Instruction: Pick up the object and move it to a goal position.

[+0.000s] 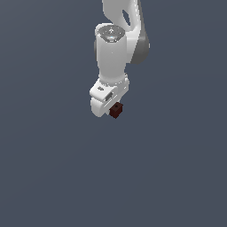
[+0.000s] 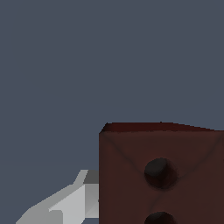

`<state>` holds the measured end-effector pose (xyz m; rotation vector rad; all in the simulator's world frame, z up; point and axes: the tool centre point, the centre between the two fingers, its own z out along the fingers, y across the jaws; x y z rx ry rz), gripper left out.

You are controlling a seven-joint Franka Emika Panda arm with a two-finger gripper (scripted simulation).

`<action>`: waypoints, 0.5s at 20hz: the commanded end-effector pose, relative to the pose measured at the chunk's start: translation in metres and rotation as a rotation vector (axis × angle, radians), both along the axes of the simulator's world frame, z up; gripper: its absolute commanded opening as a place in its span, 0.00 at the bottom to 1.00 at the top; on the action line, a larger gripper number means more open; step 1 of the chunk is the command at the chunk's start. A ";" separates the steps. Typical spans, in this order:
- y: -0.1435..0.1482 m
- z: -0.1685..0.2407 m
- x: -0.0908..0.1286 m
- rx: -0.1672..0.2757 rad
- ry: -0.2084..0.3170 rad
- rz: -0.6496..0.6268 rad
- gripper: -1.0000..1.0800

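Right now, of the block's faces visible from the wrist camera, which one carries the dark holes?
The large front face of the block, filling the lower corner of the wrist view, shows two round dark holes; the thin lighter-red strip along its far edge shows none.

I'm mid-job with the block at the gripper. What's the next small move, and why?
Probably carry on moving the block toward the goal, keeping the grip closed. In the exterior view it sits right under the white gripper, and in the wrist view it fills the near frame beside one finger, so it looks held. No goal marker shows in either view, so I can't judge the direction.
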<state>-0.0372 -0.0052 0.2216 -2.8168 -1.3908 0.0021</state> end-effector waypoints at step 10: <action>-0.004 0.130 -0.011 0.002 -0.001 0.001 0.00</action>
